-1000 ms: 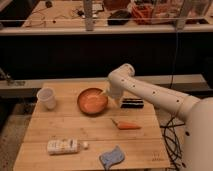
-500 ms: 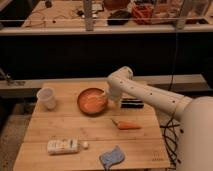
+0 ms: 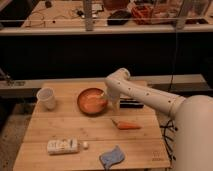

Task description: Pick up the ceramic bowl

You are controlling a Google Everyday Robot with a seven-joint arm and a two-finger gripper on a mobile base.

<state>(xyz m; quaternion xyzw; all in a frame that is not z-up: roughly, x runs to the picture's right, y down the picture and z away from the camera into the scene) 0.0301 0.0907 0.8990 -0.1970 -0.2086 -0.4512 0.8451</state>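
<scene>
The ceramic bowl [image 3: 91,100], orange-brown with a paler inside, sits on the wooden table [image 3: 60,127] a little left of centre. My gripper [image 3: 108,99] hangs from the white arm and is down at the bowl's right rim, open, with the fingertips at or just inside the rim. The bowl rests flat on the table. The arm covers part of its right edge.
A white cup [image 3: 46,97] stands left of the bowl. An orange carrot [image 3: 127,125] lies in front of the arm, and a black object [image 3: 132,103] behind it. Near the front edge lie a white bottle [image 3: 62,146] and a blue cloth [image 3: 112,156].
The arm has shifted slightly left and down, bringing the gripper closer onto the bowl's right rim. The bowl and other objects have not moved.
</scene>
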